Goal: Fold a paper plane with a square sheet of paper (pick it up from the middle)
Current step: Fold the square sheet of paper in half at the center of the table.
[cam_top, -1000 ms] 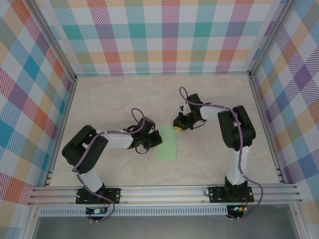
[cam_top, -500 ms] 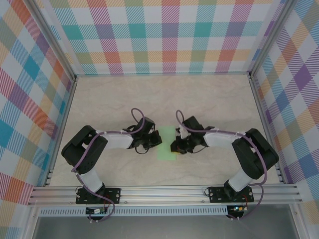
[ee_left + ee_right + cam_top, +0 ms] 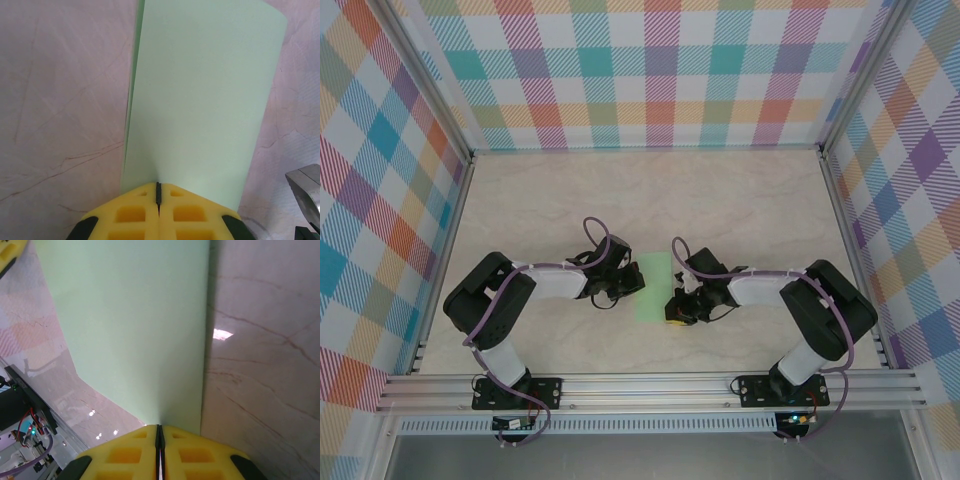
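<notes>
Paper [image 3: 655,288]: lying folded on the bench [image 3: 520,200], long axis running away from the bases.
Left tool [image 3: 624,284]: jaws together, pressing the left edge midway.
Right tool [image 3: 676,316]: jaws slightly open, touching the right edge's near end.

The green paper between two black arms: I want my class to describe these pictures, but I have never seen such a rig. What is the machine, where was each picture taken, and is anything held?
Two robot arms are bolted at the near edge of the table. The overhead camera shows both: the left gripper and the right gripper sit on either side of the paper, which lies folded into a narrow strip. The other two pictures come from a camera on each wrist, looking past that arm's own yellow fingers at the paper. The left gripper is shut and the right one slightly open, with their tips at the paper's edges. I cannot tell whether they pinch it or only press on it.
</notes>
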Robot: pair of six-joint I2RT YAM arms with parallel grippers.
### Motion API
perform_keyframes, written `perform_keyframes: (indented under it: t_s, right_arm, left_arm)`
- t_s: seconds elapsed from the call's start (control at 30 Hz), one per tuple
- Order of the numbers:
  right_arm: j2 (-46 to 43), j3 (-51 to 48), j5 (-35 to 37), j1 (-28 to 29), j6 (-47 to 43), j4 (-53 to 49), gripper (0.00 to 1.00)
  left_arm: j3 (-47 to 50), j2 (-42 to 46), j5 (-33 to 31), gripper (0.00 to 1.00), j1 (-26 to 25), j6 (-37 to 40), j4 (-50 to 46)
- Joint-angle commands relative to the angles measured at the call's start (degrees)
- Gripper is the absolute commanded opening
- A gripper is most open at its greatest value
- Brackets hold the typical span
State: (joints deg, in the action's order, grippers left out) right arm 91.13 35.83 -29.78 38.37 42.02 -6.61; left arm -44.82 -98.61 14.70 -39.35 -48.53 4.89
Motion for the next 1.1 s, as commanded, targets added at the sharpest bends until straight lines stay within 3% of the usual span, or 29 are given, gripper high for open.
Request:
perform_keyframes:
  t_s: [0.0,0.1,0.27,0.57,0.73,0.87,1.07]
  right_arm:
    - [-3.83,0.44,0.85,0.12,-0.13,-1.28,0.12]
    - [-6.52,1.86,2.57,0.03,-0.89,-1.81,0.15]
    - [-0.23,4.68,1.51,-0.16,-0.73,-0.66,0.14]
    - [3.77,-0.39,1.48,-0.09,0.30,3.72,0.14]
    - [-0.37,0.84,2.02,-0.25,-0.60,0.71,0.17]
    - [-4.12,5.59,7.36,-1.54,-2.16,-6.48,0.27]
    - [-3.25,7.62,6.37,-7.09,-0.11,-6.06,0.36]
  left_arm:
    - [1.42,-1.13,-2.57,0.00,-0.45,1.08,-8.60]
    - [1.78,-0.97,-2.44,0.00,-0.46,1.02,-8.25]
    - [2.02,-0.96,-2.39,0.00,-0.46,0.97,-8.19]
    - [1.40,-1.14,-2.27,0.00,-0.46,1.25,-8.40]
    - [0.99,-0.68,-0.30,0.00,-0.46,1.53,-7.29]
    - [-1.40,2.16,1.34,0.00,-0.46,2.69,-8.84]
    - [-2.24,10.97,-2.31,0.27,-0.04,3.35,-15.07]
